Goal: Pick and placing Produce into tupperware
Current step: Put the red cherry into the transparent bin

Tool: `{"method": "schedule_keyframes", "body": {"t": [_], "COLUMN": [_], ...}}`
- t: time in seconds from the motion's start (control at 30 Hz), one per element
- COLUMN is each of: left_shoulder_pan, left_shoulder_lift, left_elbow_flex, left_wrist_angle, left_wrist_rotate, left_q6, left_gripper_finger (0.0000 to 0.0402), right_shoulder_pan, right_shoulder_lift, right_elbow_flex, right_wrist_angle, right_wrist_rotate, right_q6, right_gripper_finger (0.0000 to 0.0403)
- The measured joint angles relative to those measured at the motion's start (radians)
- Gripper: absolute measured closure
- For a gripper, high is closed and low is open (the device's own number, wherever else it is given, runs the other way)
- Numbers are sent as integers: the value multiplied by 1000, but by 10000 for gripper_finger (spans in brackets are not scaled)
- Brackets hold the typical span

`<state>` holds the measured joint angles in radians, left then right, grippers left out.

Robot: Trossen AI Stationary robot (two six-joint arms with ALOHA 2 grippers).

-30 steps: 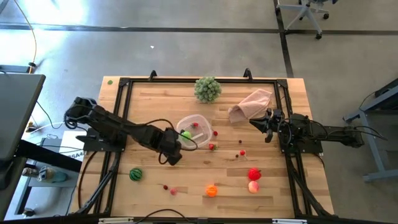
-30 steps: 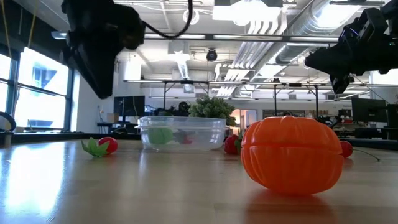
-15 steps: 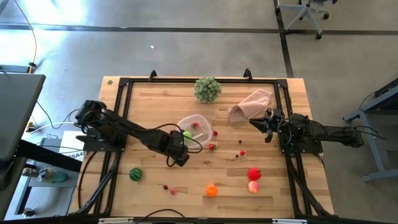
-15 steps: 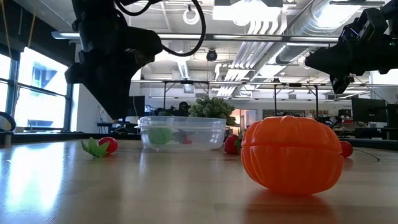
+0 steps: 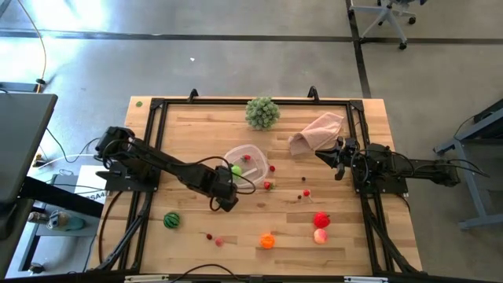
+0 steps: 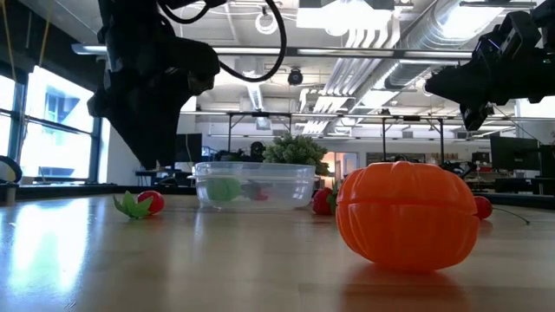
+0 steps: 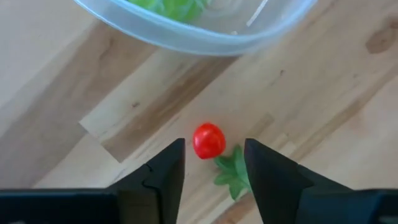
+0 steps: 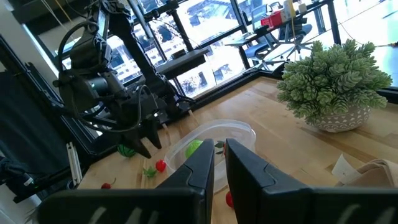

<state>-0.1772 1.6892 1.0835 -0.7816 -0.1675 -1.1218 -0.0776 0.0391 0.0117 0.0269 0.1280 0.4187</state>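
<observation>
Two arms in view. Left pincer (image 7: 211, 163) spread, hanging low over desk (image 5: 236, 224), fingers (image 7: 163, 167) either side of small red berry with green leaf (image 7: 208, 140); we see no contact. Clear tupperware (image 7: 193, 28) just beyond pincer, light green piece (image 5: 235, 170) inside. Orange piece (image 6: 407, 214), striped dark green piece (image 5: 170, 221), red piece (image 5: 321, 219) lie well apart from it. Right pincer (image 8: 219, 163) waits near desk edge beside pinkish cloth (image 5: 317, 130), fingers close together, nothing between.
</observation>
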Motion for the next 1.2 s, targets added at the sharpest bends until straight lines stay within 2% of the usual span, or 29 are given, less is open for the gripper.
{"method": "schedule_keyframes", "body": {"t": [0.2,0.77,1.2], "left_shoulder_pan": [0,1,1], "left_shoulder_lift": [53,112,112], "left_elbow_flex": [0,-1,0], "left_wrist_angle": [1,27,49], "left_wrist_rotate": [21,29,21], "left_q6": [0,15,26], "left_gripper_finger": [223,222,222], "right_shoulder_pan": [0,0,0], "right_shoulder_lift": [0,0,0], "right_elbow_flex": [0,0,0], "right_wrist_angle": [0,0,0], "right_wrist_rotate": [0,0,0], "right_q6": [0,0,0], "right_gripper_finger": [373,373,373]}}
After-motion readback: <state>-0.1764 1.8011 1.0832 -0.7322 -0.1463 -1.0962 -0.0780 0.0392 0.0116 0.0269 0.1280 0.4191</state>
